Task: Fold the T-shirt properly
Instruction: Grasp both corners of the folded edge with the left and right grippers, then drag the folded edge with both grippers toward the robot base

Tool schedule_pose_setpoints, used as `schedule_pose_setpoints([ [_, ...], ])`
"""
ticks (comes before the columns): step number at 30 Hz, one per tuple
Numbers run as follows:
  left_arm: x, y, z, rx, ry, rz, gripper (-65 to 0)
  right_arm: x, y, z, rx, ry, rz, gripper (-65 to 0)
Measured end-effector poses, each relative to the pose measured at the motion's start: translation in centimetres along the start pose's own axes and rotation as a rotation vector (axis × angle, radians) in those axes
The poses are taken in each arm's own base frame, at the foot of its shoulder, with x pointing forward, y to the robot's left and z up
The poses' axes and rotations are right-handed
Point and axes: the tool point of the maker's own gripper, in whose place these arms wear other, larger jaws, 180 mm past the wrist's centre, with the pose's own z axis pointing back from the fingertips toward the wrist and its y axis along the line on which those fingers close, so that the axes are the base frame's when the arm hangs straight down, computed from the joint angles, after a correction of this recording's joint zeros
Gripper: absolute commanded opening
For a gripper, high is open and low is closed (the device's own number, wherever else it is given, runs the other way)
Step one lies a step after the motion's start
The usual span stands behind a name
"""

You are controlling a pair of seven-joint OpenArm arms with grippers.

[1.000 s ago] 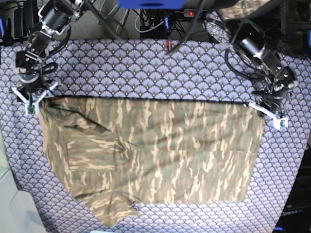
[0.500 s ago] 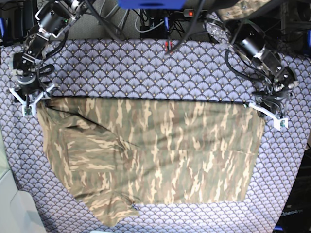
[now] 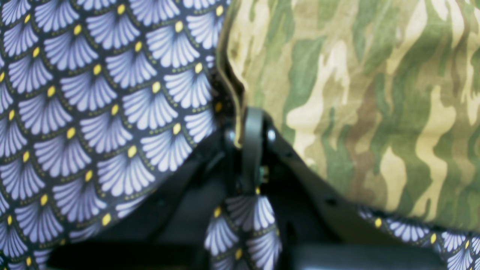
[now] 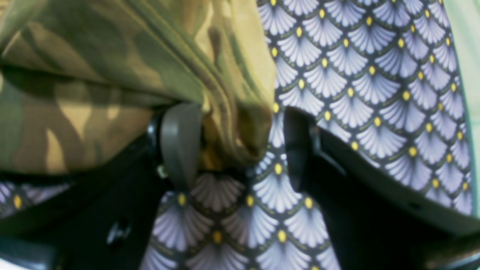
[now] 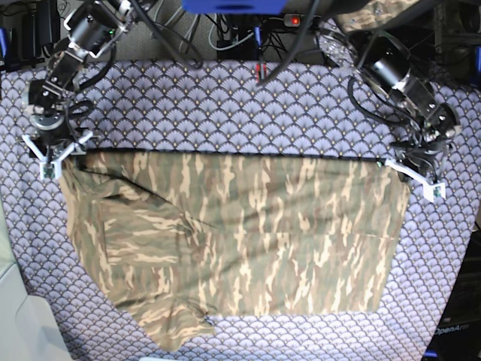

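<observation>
So the T-shirt (image 5: 240,241) lies spread on the cloth (image 5: 225,105), one fold done along its near edge, the rest left. The left gripper (image 5: 413,171) pinches the near left corner; the right gripper (image 5: 51,154) stands wide around the near right corner, gripping nothing

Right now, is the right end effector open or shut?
Open: right end effector pads stand apart, bunched T-shirt corner against one pad, not pinched.

We are seeing a purple fan-scale cloth (image 5: 225,105) covering the surface, with cables (image 5: 233,34) and a red light (image 5: 294,20) lying at twelve o'clock.
</observation>
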Motion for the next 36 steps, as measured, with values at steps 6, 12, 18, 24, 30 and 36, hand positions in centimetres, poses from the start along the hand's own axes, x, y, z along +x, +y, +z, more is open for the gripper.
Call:
schedule_pose_setpoints([
  [6, 0.0, 0.0, 0.0, 0.0, 0.0, 0.0, -65.0, 0.0, 0.3, -0.1, 0.006, -0.001, -0.008, -28.9],
  [12, 0.0, 0.0, 0.0, 0.0, 0.0, 0.0, -65.0, -0.1, 0.5, -1.1, 0.025, -0.025, -0.066, -28.9],
  [18, 0.0, 0.0, 0.0, 0.0, 0.0, 0.0, -65.0, -0.2, 0.3, -1.2, 0.031, -0.039, -0.092, -31.7],
  [24, 0.0, 0.0, 0.0, 0.0, 0.0, 0.0, -65.0, -0.2, 0.9, -1.2, 0.054, -0.041, -0.092, -61.2],
  [30, 0.0, 0.0, 0.0, 0.0, 0.0, -0.002, -65.0, -0.2, 0.5, -0.8, 0.036, -0.023, -0.061, -65.0],
  [36, -1.2, 0.2, 0.3, 0.001, 0.056, -0.004, -65.0, -1.3, -0.6, 0.8, 0.001, 0.006, -0.015, -65.0],
])
